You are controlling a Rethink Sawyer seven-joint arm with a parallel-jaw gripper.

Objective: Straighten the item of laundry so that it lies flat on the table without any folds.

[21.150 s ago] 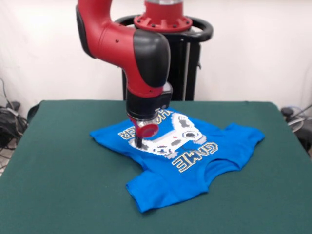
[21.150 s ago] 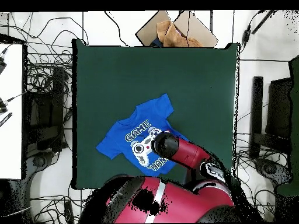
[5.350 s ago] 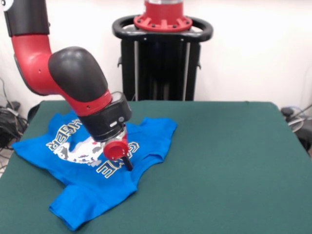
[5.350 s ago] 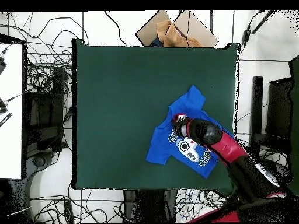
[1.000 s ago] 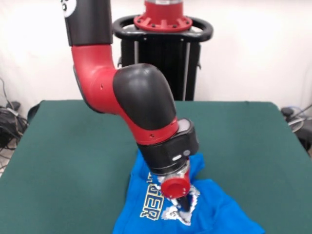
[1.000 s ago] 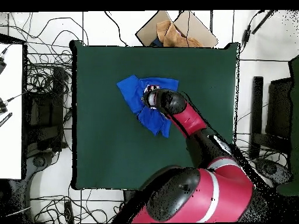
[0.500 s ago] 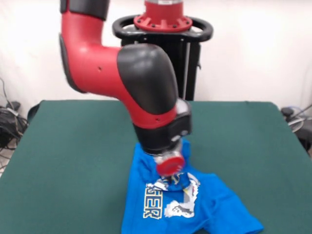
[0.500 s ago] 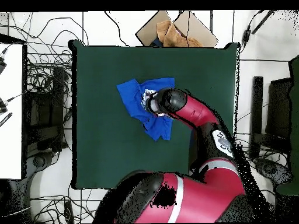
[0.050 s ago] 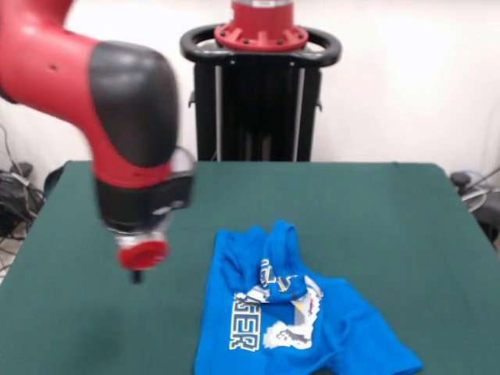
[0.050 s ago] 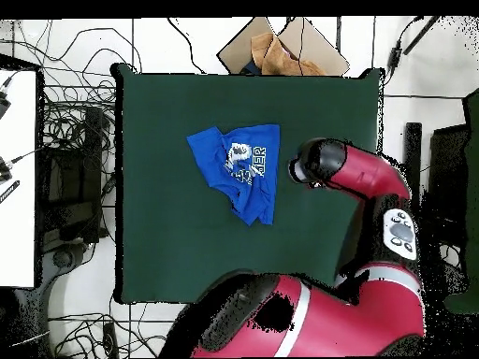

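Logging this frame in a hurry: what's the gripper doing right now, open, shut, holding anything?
Gripper: off the blue T-shirt and holding nothing, beside it above the green table; open or shut cannot be told.

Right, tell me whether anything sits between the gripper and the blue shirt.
Nothing visible does. The gripper hangs over bare green table beside the T-shirt, apart from it, with only open felt between them. The shirt itself lies bunched, a fold raised across its print.
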